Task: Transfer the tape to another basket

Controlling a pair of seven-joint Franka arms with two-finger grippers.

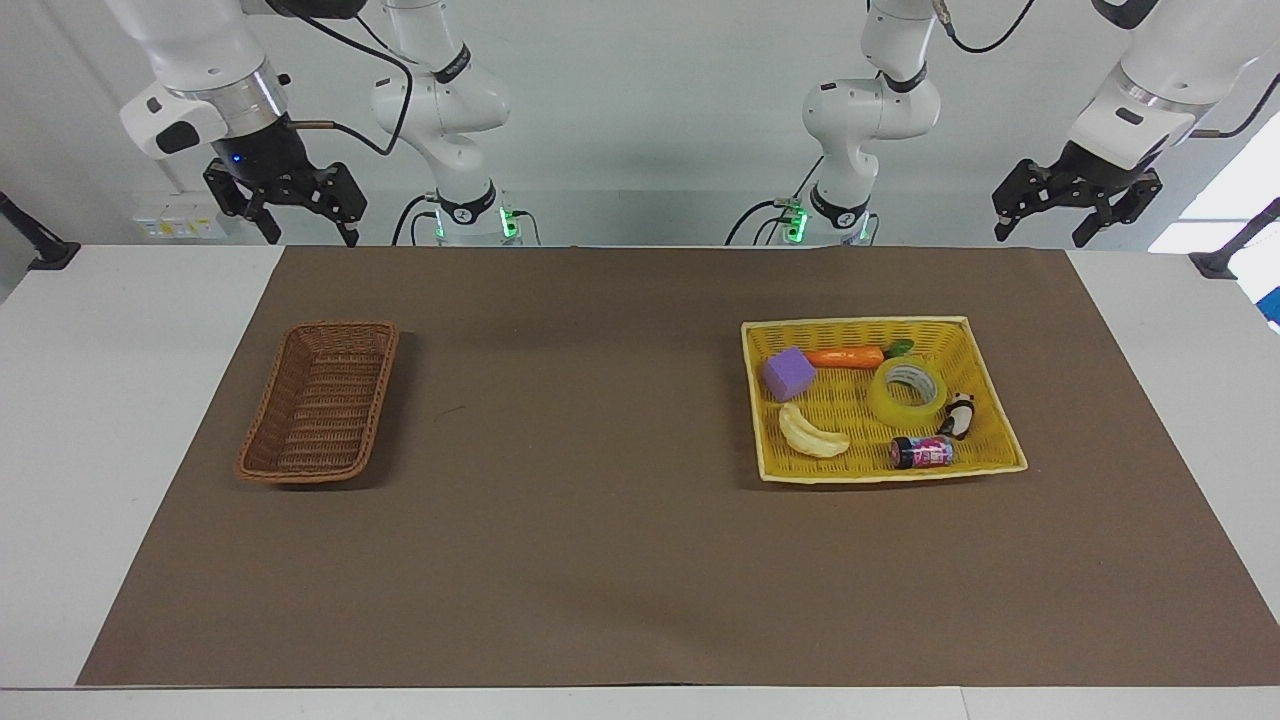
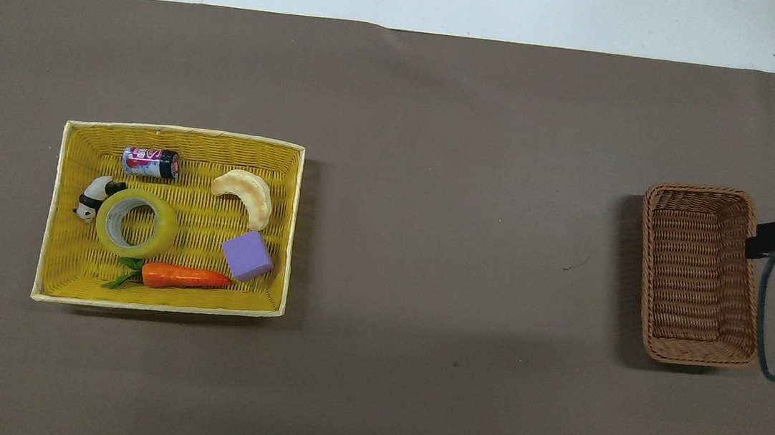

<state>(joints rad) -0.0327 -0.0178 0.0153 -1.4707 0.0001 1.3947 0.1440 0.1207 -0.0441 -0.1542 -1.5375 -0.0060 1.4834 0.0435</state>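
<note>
The tape [image 1: 908, 393] lies flat in the yellow woven tray [image 1: 850, 323] toward the left arm's end of the table; it also shows in the overhead view [image 2: 136, 223]. The dark brown wicker basket [image 1: 320, 400] stands empty toward the right arm's end, and shows in the overhead view too [image 2: 702, 276]. My left gripper [image 1: 1042, 238] is open and empty, raised over the left arm's end of the table, apart from the tray. My right gripper [image 1: 312, 238] is open and empty, raised over the right arm's end, apart from the basket. Both arms wait.
In the tray [image 2: 180, 131] with the tape are a purple cube [image 2: 247, 255], a carrot [image 2: 183, 277], a banana [image 2: 246, 195], a small can [image 2: 150, 162] and a panda figure [image 2: 93, 199] touching the tape. A brown mat [image 1: 600, 520] covers the table.
</note>
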